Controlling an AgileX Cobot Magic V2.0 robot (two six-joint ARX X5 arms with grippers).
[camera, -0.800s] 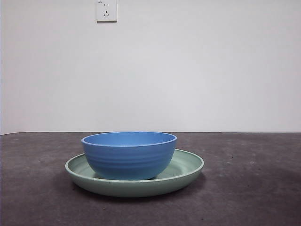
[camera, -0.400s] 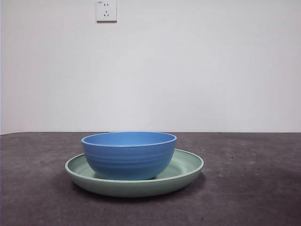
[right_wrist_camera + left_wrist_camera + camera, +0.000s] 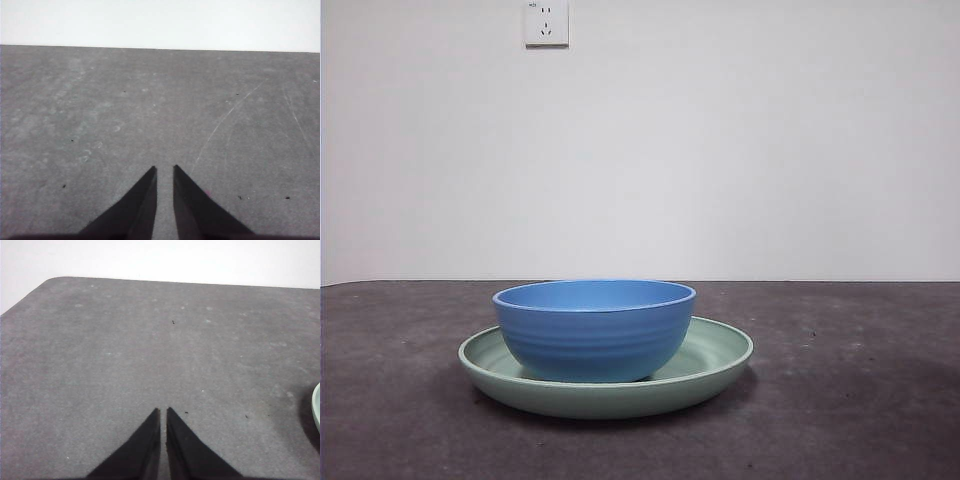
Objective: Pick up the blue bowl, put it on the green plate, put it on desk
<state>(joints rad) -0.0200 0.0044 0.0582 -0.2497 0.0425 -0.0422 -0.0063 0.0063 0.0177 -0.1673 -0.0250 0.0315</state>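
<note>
The blue bowl (image 3: 594, 329) stands upright inside the green plate (image 3: 715, 352), a little left of the plate's middle, on the desk (image 3: 850, 420). Neither arm shows in the front view. My left gripper (image 3: 162, 410) hovers over bare desk, jaws shut with nothing between them; a sliver of the green plate's rim (image 3: 317, 407) shows at the edge of the left wrist view. Away from both dishes, my right gripper (image 3: 164, 168) is over bare desk (image 3: 100, 125), jaws shut and holding nothing.
A white wall with a power socket (image 3: 546, 22) rises behind the desk. The desk's rounded corner (image 3: 50, 282) shows in the left wrist view. Pale scratches (image 3: 225, 117) mark the desk under the right gripper.
</note>
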